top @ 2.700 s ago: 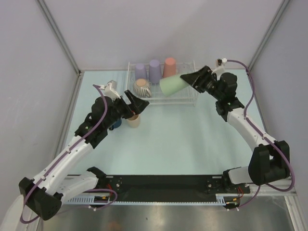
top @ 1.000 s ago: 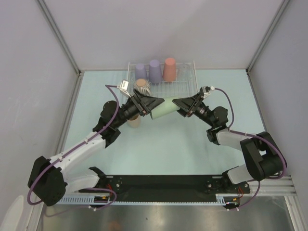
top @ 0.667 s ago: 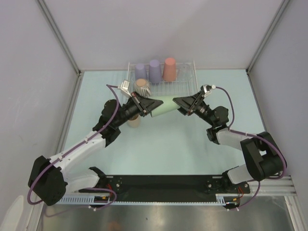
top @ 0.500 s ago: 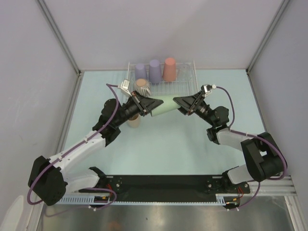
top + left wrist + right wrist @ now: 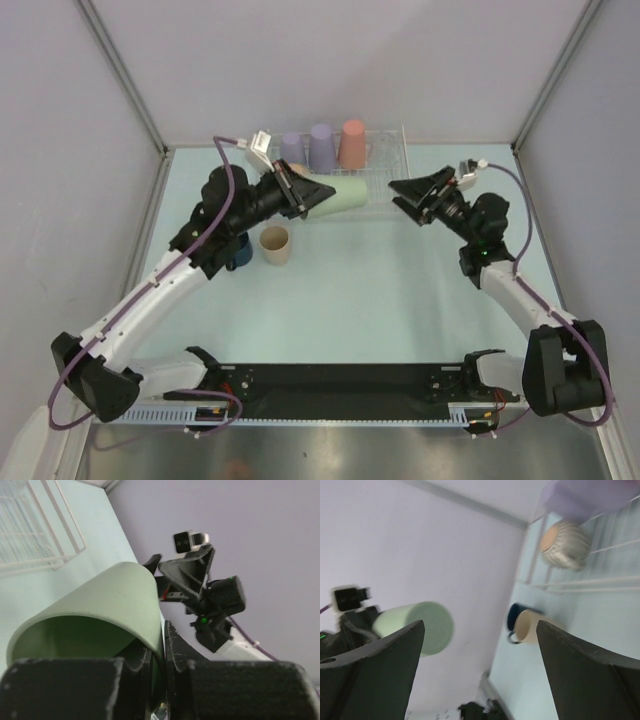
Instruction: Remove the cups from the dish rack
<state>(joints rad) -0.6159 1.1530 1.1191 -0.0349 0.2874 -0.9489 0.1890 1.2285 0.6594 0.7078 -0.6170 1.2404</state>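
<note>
One pale green cup (image 5: 350, 192) clamped in left gripper (image 5: 318, 196).

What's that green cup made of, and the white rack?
The pale green cup looks like matte plastic, possibly silicone: thin rim, dull even colour, no glaze shine. The dish rack looks like thin white-coated metal wire, judging by its slim straight bars; it could be plastic.

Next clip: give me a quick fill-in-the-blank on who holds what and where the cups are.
1. The left gripper holds the pale green cup by its ___.
2. The right gripper is wide ___ and empty.
3. The tan cup stands on the ___ beside the navy mug.
Missing: rim; open; table.
</note>
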